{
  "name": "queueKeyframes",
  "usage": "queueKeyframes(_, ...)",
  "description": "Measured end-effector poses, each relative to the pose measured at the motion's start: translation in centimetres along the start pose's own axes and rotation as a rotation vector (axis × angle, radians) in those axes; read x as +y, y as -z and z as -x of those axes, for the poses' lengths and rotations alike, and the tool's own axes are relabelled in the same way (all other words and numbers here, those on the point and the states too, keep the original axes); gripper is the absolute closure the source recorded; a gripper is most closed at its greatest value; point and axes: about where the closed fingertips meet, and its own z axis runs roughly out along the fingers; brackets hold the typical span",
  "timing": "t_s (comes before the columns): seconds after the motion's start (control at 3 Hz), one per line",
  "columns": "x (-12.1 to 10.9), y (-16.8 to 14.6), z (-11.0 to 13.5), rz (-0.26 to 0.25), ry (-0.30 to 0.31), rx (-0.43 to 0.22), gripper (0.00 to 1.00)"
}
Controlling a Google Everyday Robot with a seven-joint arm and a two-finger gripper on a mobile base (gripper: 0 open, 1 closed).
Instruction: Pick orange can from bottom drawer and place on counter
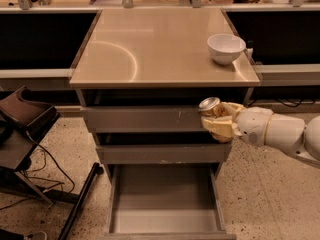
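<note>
The orange can (pixel 209 106), shiny with a silver top, is held in my gripper (pixel 219 121), whose cream fingers (pixel 220 129) are shut around it. The gripper holds it in front of the top drawer's right end, below the counter's front edge. My white arm (pixel 280 133) reaches in from the right. The bottom drawer (pixel 165 221) is pulled open below and its tray shows nothing inside. The counter (pixel 150 49) is the glossy tan top of the grey cabinet, with a curved reflection mark at its left.
A white bowl (pixel 226 48) stands near the counter's right edge. The two upper drawers (pixel 145 120) are pushed in. A dark chair and cables (pixel 25 134) stand on the speckled floor at the left. Black shelving runs behind.
</note>
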Motion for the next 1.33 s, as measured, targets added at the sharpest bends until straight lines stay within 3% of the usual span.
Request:
queueKeyframes(0.33, -0.8, -0.7, 2.8, -0.003, 0.079, -0.017, 1.00)
queueKeyframes(0.67, -2.7, -2.9, 9.9, -0.015, 0.210, -0.046, 1.00)
queueKeyframes(1.0, -4.8, -6.2, 16.8, -0.012, 0.299, -0.048, 1.00)
queueKeyframes(1.33, -6.7, -10.0, 21.2, -0.008, 0.364, -0.021, 1.00)
